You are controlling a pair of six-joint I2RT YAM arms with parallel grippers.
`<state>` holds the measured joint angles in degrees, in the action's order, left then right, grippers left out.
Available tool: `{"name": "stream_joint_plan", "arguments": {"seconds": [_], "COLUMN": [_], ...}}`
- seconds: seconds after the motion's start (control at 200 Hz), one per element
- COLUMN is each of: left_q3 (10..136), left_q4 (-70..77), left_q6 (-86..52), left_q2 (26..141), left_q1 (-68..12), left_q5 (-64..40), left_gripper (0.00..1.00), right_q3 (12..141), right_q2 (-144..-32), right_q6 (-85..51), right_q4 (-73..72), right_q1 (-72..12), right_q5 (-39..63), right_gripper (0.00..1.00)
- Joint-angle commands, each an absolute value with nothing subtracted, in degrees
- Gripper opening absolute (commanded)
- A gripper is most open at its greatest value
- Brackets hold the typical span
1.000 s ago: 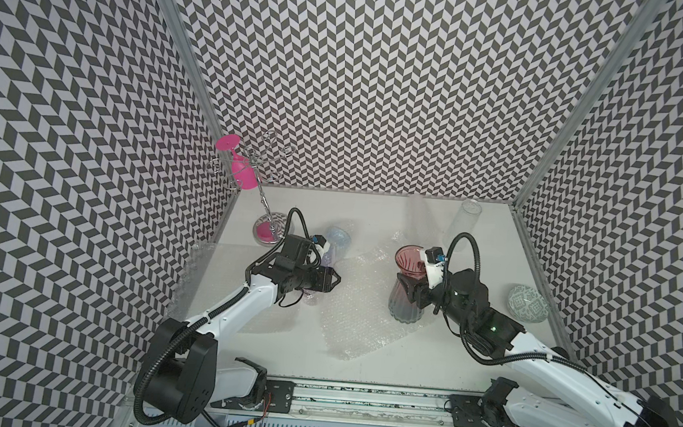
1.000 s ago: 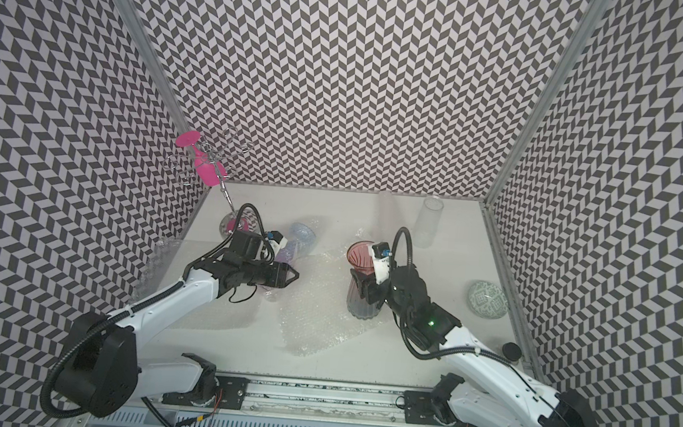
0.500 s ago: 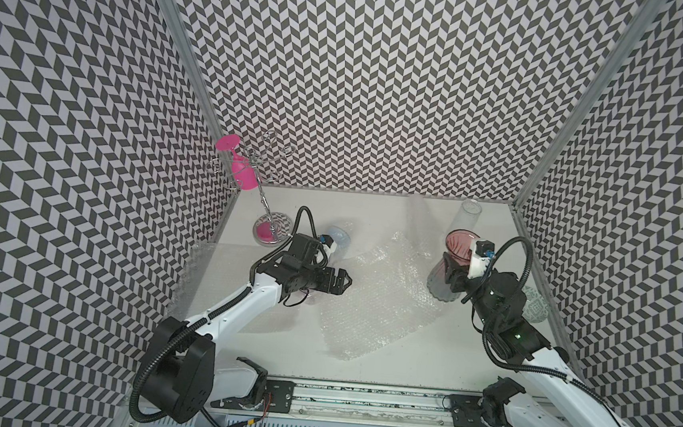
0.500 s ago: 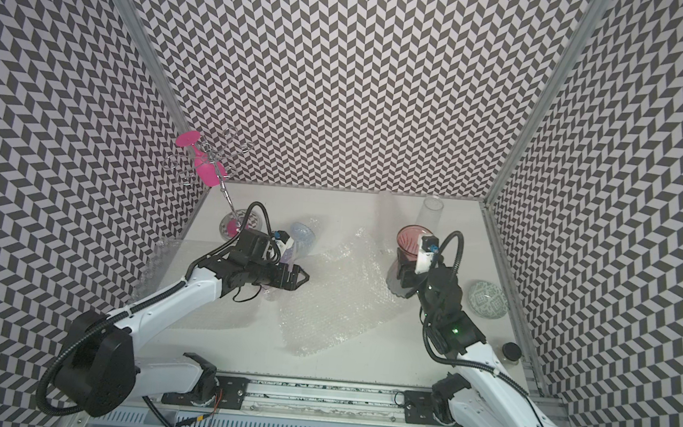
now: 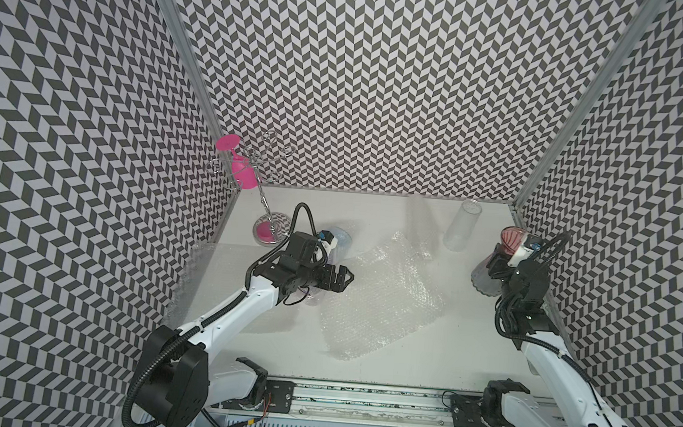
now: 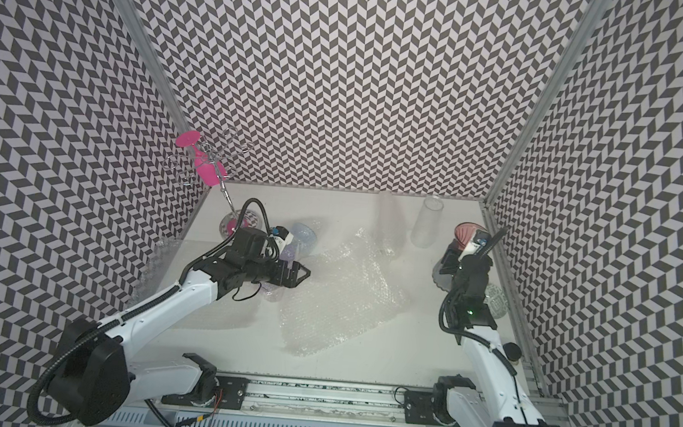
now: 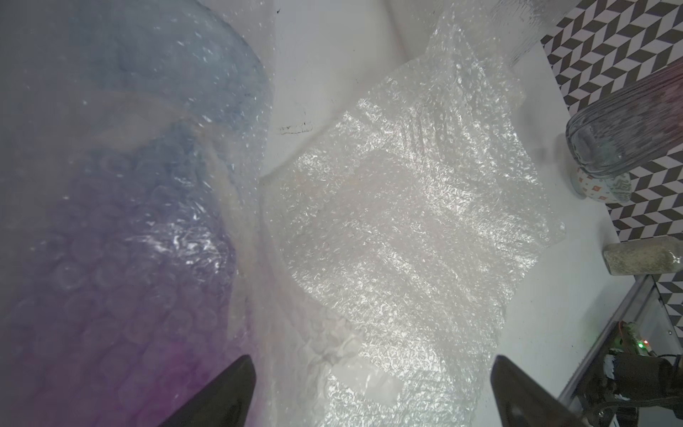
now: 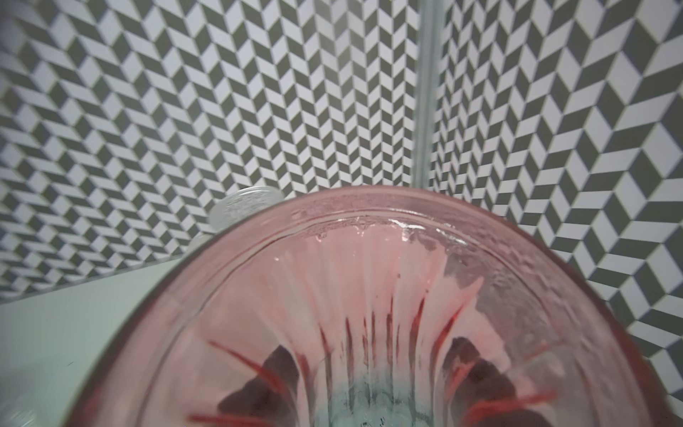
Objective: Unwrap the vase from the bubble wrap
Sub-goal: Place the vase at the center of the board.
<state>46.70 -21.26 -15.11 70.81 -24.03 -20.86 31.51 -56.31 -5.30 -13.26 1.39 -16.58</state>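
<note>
My left gripper [image 5: 341,279], jaws released wide, empty, over the left edge of the clear crinkled bubble wrap sheet [image 5: 379,296], sheet spread flat on white table [image 5: 467,337], my right gripper [image 5: 494,268] grasping bare ribbed pink-and-grey glass vase [image 5: 511,238], well right of the sheet.
</note>
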Motion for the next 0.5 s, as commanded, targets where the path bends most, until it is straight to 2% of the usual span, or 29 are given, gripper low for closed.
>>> {"name": "stream_joint_plan", "arguments": {"seconds": [0.0, 0.235, 0.496], "left_q3": [48.0, 47.9, 47.7], "left_q4": [-21.0, -21.5, -21.1], "left_q6": [-14.8, -15.6, -17.0], "left_q2": [70.2, 69.7, 69.2], "left_q1": [-24.2, -23.8, -23.6], "left_q5": [-20.9, -22.0, -23.5], "left_gripper": [1.00, 1.00, 1.00], "right_q3": [36.5, 39.4, 50.5], "right_q2": [-58.1, -68.5, -83.5], "right_q6": [-7.2, -6.0, 0.7], "right_q4": [-30.1, -39.6, -41.9], "right_q1": [4.4, 11.0, 13.9], "right_q5": [-13.9, -4.8, -1.2], "right_gripper": [0.00, 0.00, 0.00]}}
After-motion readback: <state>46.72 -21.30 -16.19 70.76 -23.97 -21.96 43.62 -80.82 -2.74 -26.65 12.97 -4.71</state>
